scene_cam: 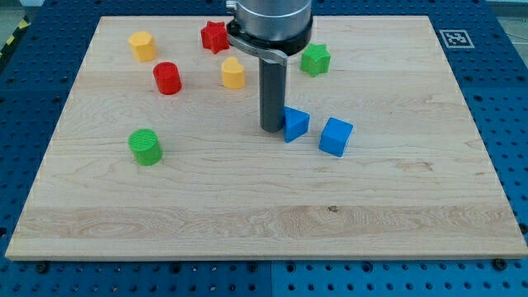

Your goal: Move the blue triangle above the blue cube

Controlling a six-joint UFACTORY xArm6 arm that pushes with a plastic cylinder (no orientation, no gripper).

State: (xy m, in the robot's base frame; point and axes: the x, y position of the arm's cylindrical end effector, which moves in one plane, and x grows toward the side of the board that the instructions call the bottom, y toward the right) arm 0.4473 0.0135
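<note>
The blue triangle (295,124) lies on the wooden board (247,214), just left of the blue cube (336,136), with a small gap between them. My tip (272,128) rests on the board right against the triangle's left side. The rod rises from there to the arm's grey body at the view's top.
A yellow block (142,45), a red star-like block (214,37), a red cylinder (167,77), a yellow heart-like block (233,73) and a green block (314,59) lie toward the view's top. A green cylinder (146,147) lies at the left.
</note>
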